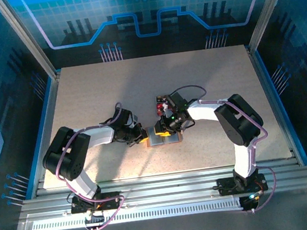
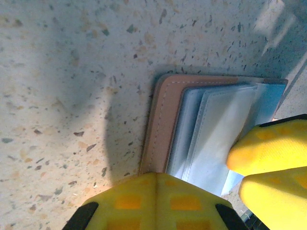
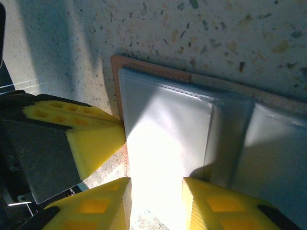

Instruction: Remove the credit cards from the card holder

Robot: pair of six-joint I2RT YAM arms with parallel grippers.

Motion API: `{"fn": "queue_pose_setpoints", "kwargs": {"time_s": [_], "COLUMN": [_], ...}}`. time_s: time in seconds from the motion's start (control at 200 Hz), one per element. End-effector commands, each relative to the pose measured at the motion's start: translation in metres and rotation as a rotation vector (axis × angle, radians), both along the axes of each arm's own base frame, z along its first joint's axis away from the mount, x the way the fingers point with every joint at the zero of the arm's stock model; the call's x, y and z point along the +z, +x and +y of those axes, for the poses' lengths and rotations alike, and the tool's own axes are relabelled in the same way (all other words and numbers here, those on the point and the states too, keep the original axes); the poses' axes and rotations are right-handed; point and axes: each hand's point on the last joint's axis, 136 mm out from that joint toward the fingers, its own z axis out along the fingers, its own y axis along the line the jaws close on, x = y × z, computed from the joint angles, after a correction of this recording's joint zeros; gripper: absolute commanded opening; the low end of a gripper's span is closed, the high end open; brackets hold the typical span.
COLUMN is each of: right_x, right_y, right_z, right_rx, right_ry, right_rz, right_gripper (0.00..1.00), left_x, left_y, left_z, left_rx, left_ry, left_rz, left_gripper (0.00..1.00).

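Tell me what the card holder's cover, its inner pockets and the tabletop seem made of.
Card holder cover: tan leather or imitation, matte, stitched along the rim. Inner pockets: probably soft plastic, pale grey-blue, faintly glossy where light hits. Table: hard speckled surface, stone-look laminate or composite; the pictures leave that open.

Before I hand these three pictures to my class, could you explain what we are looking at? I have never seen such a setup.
Two robot arms are bolted at the near edge of a table, each ending in a yellow two-finger gripper. The wide picture looks down from above and behind them; the two close-ups come from a camera on each wrist. On the table lies an opened card holder, tan rim, grey pockets. The left gripper, shut, touches its edge. The right gripper, jaws apart, sits at a grey pocket. Nothing seems gripped.
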Motion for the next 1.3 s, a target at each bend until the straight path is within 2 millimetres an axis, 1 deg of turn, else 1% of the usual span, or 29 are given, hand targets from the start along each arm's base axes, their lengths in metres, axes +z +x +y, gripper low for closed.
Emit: {"fn": "queue_pose_setpoints", "kwargs": {"time_s": [0.0,0.495,0.845,0.945,1.131,1.226,1.296], "right_x": [-0.009,-0.004,-0.006,-0.008,-0.009,-0.011,-0.012], "right_y": [-0.008,-0.008,-0.009,-0.01,-0.01,-0.011,-0.011], "right_z": [-0.001,-0.009,-0.012,-0.013,-0.014,-0.015,-0.014], "right_rx": [0.028,0.0,-0.027,-0.029,-0.041,-0.047,-0.052], "right_ry": [-0.034,-0.027,-0.004,-0.001,0.014,0.018,0.021], "right_rz": [0.023,0.009,0.015,0.016,0.024,0.029,0.031], "right_gripper": [0.33,0.33,0.33,0.33,0.33,0.33,0.33], "left_x": [-0.009,-0.013,-0.004,0.008,0.041,0.052,0.056], "left_y": [-0.011,-0.016,-0.011,-0.007,0.006,0.009,0.01], "left_z": [0.007,0.009,0.007,0.004,-0.001,-0.007,-0.013], "left_rx": [-0.016,-0.025,-0.029,-0.031,-0.021,-0.01,-0.008], "left_ry": [0.055,0.064,0.064,0.05,0.033,-0.001,-0.032], "left_rz": [0.039,0.055,0.045,0.029,-0.033,-0.048,-0.044], "left_gripper": [0.0,0.0,0.0,0.0,0.0,0.06,0.11]}}
